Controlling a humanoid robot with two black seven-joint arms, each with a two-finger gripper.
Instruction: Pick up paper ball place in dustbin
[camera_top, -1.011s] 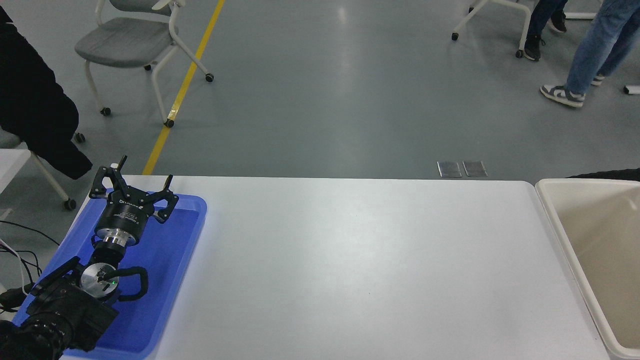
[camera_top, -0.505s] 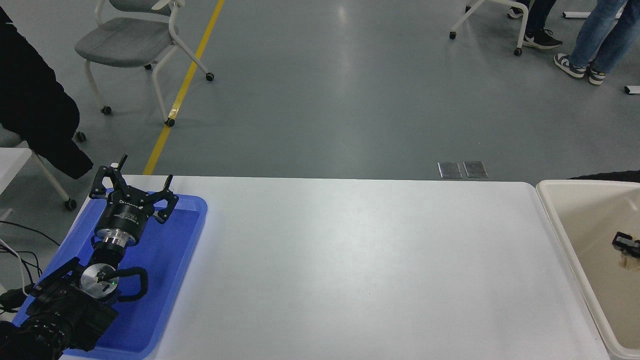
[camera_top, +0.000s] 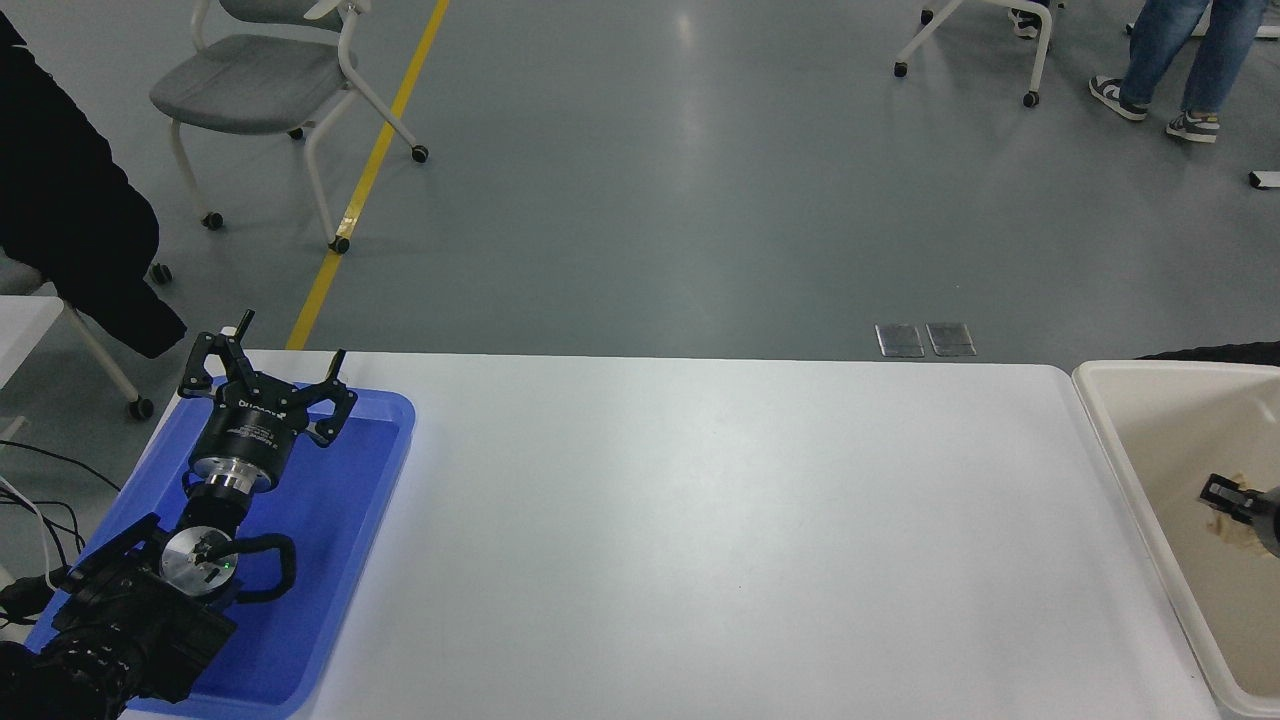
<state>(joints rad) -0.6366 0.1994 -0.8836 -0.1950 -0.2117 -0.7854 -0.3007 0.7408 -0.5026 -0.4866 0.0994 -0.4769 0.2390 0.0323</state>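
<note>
Your right gripper (camera_top: 1228, 500) had only just come into view at the right edge: a second earlier the dustbin (camera_top: 1110, 440) showed nothing inside, half a second earlier the black fingers appeared over it, and at this moment they had pushed a little further in toward the left and sat slightly lower in the picture. Between those fingers you could make out a tan, crumpled scrap, which I took to be the paper ball (camera_top: 1222, 522), though only a small part of it showed. The fingers looked to be pinching it, and it hung above the bin's inner wall, not lying on the floor of the bin. So, in my judgement, you were at the point of letting go; spreading the fingers there should have dropped it inside. Your left gripper (camera_top: 268, 385) stayed parked over the blue tray (camera_top: 330, 560) at the lower left, fingers spread wide. The table (camera_top: 700, 520) lay between them.
</note>
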